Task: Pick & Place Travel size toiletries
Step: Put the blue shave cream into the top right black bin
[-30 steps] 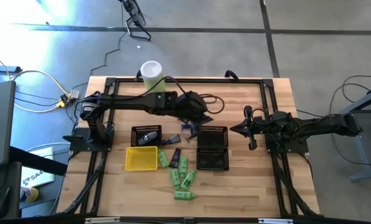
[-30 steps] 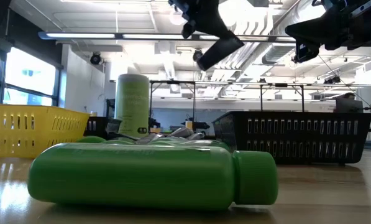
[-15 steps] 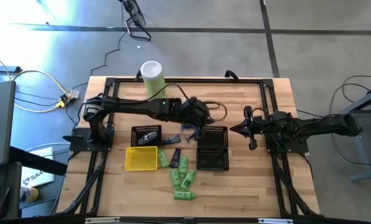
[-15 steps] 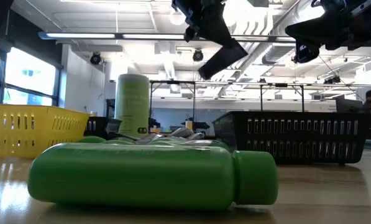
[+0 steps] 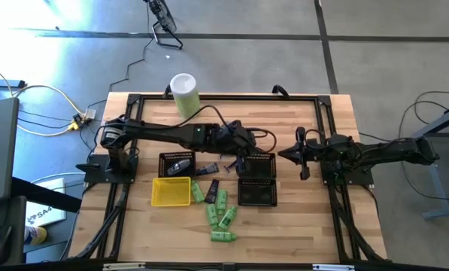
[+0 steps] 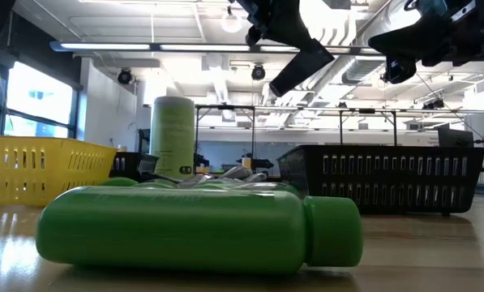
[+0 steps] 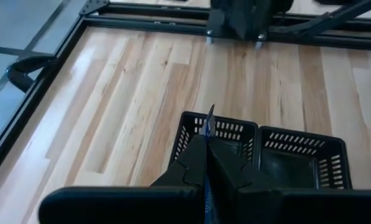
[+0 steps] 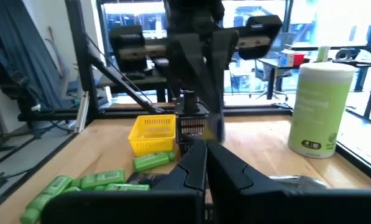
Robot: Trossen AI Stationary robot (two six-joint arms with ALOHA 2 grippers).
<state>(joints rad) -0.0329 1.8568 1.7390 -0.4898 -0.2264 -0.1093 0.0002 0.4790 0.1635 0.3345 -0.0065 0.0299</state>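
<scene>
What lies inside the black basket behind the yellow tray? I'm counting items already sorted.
In the high view, the small black basket holds at least one dark grey packet. Its mesh walls and shadow hide the rest, so I can't count more.

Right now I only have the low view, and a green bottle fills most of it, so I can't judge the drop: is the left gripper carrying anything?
Observer: Yes. The left wrist view shows the left gripper shut on a thin bluish packet, which stands up between its fingers.
Operator: Is it over the black baskets?
Observer: Only just. In the high view it hangs at the left edge of the black basket pair, not over the middle.
Operator: And the right arm?
Observer: The right gripper waits shut and empty, just past the right side of the baskets.
</scene>
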